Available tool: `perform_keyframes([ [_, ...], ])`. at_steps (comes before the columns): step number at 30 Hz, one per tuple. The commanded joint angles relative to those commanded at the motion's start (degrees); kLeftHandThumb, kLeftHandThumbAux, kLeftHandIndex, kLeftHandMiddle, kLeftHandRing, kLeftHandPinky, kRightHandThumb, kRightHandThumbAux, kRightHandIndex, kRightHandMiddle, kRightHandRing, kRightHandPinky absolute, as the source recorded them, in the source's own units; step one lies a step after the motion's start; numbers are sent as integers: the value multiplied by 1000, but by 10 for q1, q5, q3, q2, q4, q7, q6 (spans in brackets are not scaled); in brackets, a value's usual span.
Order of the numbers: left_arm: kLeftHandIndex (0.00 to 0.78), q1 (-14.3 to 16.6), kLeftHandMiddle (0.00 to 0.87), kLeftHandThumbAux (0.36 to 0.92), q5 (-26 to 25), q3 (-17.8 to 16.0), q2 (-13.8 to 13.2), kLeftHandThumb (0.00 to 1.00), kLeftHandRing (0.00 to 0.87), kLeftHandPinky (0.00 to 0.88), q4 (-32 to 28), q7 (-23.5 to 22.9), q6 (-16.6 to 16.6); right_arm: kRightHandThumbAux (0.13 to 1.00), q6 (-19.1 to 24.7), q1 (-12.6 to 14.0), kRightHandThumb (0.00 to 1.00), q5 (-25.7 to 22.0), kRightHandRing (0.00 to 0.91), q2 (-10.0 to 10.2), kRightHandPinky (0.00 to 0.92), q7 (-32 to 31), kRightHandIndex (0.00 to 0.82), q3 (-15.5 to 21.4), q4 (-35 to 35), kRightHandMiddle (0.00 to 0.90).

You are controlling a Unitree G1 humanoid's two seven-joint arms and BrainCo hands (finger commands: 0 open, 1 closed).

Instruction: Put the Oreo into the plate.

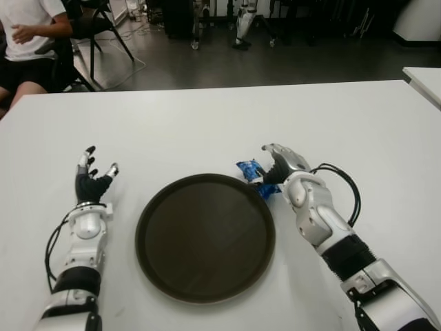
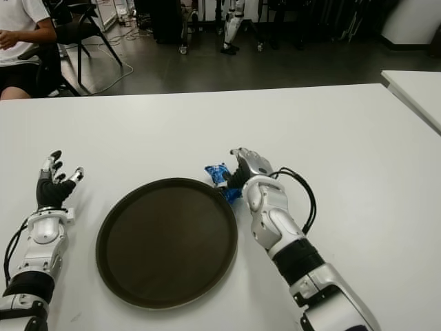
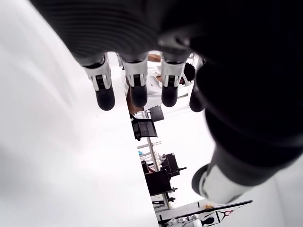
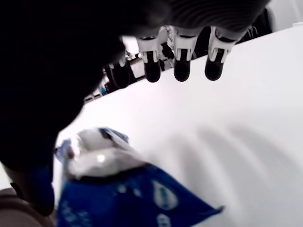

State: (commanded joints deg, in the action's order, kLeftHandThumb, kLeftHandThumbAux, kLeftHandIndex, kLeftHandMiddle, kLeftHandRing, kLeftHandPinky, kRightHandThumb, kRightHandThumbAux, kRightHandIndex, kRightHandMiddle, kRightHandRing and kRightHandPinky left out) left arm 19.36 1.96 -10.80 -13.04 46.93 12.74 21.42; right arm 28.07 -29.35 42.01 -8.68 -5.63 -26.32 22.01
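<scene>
The Oreo is a small blue packet [image 1: 249, 169] lying on the white table [image 1: 207, 117], touching the far right rim of the round dark brown plate [image 1: 205, 234]. Nothing lies in the plate. My right hand [image 1: 277, 163] is over the packet from its right side. In the right wrist view its fingers [image 4: 182, 66] stretch straight out above the bare table, while the thumb side and palm sit over the packet [image 4: 128, 189]. The fingers are not closed around it. My left hand [image 1: 93, 172] shows left of the plate with its fingers [image 3: 137, 94] spread and holding nothing.
A seated person [image 1: 27, 34] is beyond the table's far left corner, beside a dark chair [image 1: 96, 27]. The corner of a second white table [image 1: 424, 79] shows at the right. Robot legs and stands [image 1: 244, 24] are on the dark floor behind.
</scene>
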Motion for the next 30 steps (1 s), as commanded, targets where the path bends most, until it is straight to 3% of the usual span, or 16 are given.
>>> perform_keyframes([
  [10,22,0,19,791,0,0,0,0,8,7,-1,2,-6,673,-44,-20,0,-13,0,10,13,49,0,4,92,0],
  [18,25,1,27,810,1,0,-1,0,10,4,-1,4,-9,673,-58,-25,0,-16,0,16,14,72,0,9,117,0],
  [30,18,-1,16,781,0,-1,1,0,1,2,-5,3,-11,686,-54,-28,0,-21,0,20,13,76,0,14,122,0],
])
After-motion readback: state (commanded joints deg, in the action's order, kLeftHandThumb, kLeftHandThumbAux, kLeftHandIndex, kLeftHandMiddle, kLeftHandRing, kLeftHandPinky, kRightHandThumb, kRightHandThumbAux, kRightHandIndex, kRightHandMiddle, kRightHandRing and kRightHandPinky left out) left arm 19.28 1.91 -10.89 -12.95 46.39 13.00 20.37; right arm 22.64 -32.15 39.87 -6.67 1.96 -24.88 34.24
